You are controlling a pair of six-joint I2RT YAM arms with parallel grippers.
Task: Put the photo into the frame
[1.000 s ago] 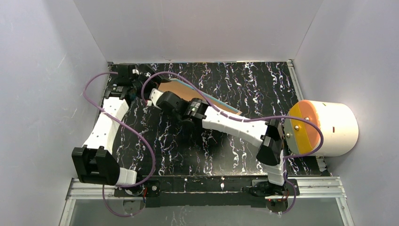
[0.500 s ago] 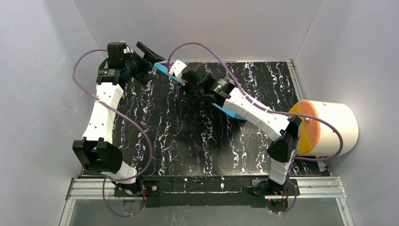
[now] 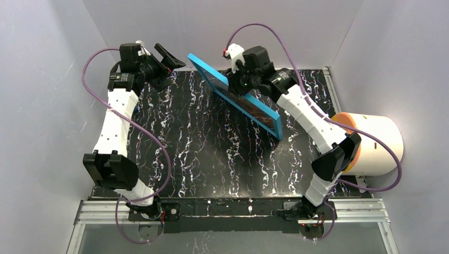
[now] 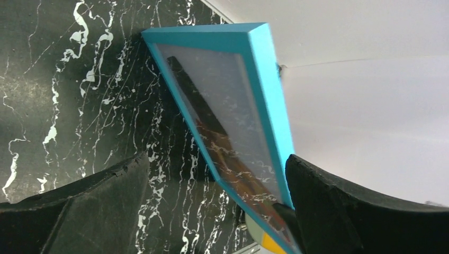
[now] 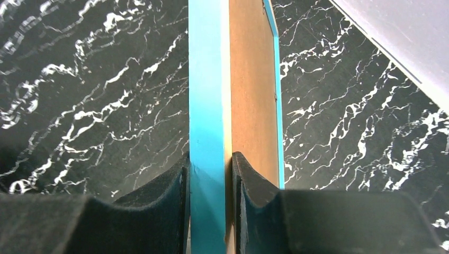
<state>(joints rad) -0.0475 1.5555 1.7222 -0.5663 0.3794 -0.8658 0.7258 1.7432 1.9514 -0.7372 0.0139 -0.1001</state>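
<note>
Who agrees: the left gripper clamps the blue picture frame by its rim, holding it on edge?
Wrong arm: the right gripper clamps the blue picture frame by its rim, holding it on edge. The right wrist view shows it.

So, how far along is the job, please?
Looks done: the photo sits in the frame behind glass, backing board on. In hand: the right gripper clamps the frame on edge; the left gripper is open, apart. Left: probably laying it down.
</note>
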